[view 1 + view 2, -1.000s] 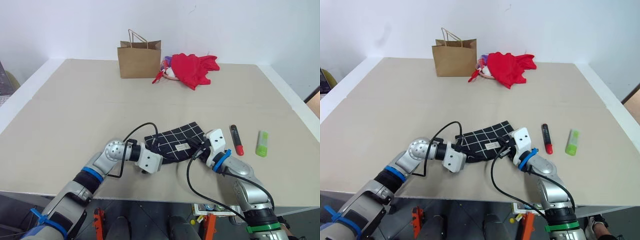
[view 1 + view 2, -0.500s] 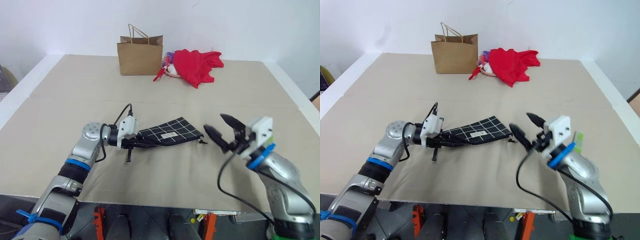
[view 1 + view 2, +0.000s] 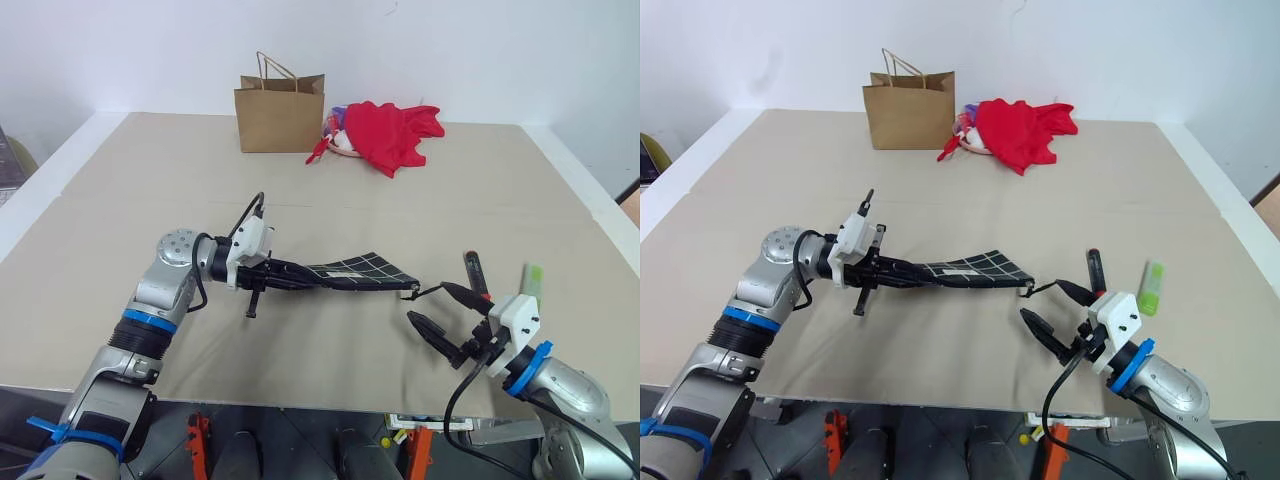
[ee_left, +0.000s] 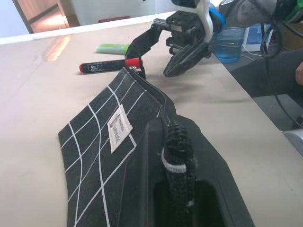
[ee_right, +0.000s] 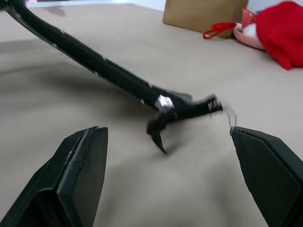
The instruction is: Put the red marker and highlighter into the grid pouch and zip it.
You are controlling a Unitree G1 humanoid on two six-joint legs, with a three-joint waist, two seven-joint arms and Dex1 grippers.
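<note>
Two pens, marker (image 3: 470, 272) and highlighter (image 3: 529, 280), lie right of the pouch (image 3: 350, 274), which my clamped left gripper (image 3: 272, 272) lifts; my right gripper (image 3: 447, 313) gapes empty. Bag (image 3: 279, 113), red cloth (image 3: 393, 131) behind; label (image 4: 120, 128) unreadable.

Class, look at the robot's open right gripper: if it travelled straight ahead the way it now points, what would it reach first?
Most likely the zipper end of the grid pouch, which sits between the open fingers of the right gripper in its wrist view; depth is hard to judge.

Looks like a robot test lab: a bare beige tabletop (image 3: 330, 210) against a plain white wall (image 3: 150, 50), staged props beyond the fingers.
</note>
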